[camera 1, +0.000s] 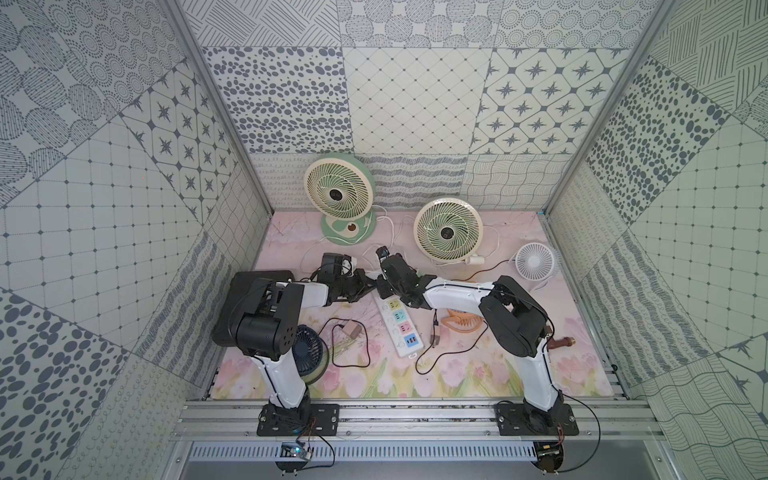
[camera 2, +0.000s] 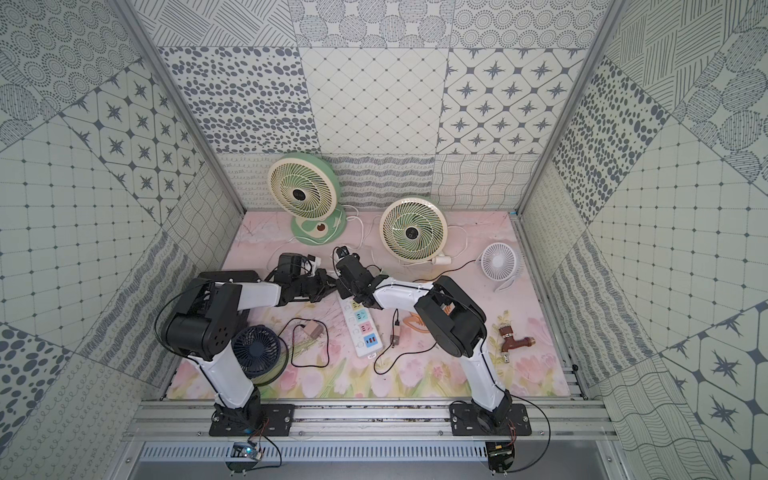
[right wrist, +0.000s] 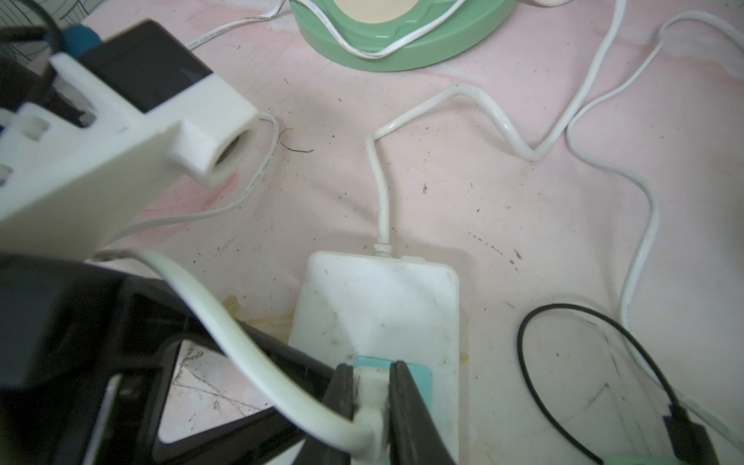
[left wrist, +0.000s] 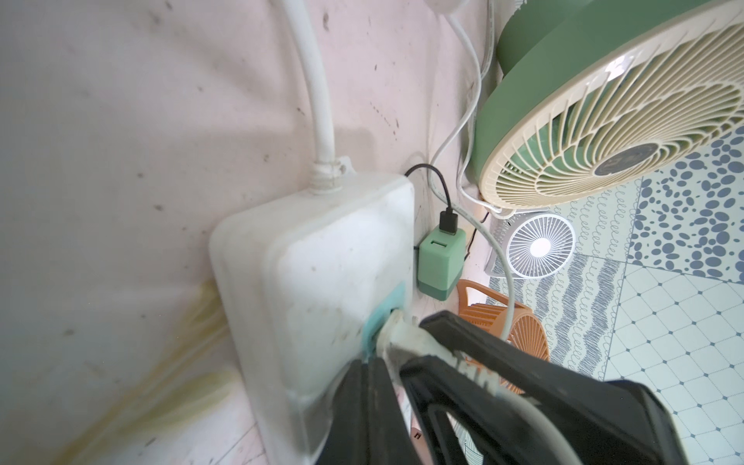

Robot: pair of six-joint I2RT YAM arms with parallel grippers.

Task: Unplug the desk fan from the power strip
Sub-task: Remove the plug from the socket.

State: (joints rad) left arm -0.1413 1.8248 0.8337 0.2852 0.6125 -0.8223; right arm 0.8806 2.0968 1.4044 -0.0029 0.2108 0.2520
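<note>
The white power strip lies in the middle of the pink mat, its far end under both grippers. A white plug sits in the strip's end blue socket. My right gripper is shut on that plug. The plug's white cord curves away toward the green desk fan at the back. My left gripper is shut with nothing between its fingers, and its tips press on the strip next to the blue socket.
A second cream-and-green fan, a small white fan, an orange fan and a dark blue fan stand around. A green USB adapter with a black cable lies beside the strip. Loose cables cross the mat.
</note>
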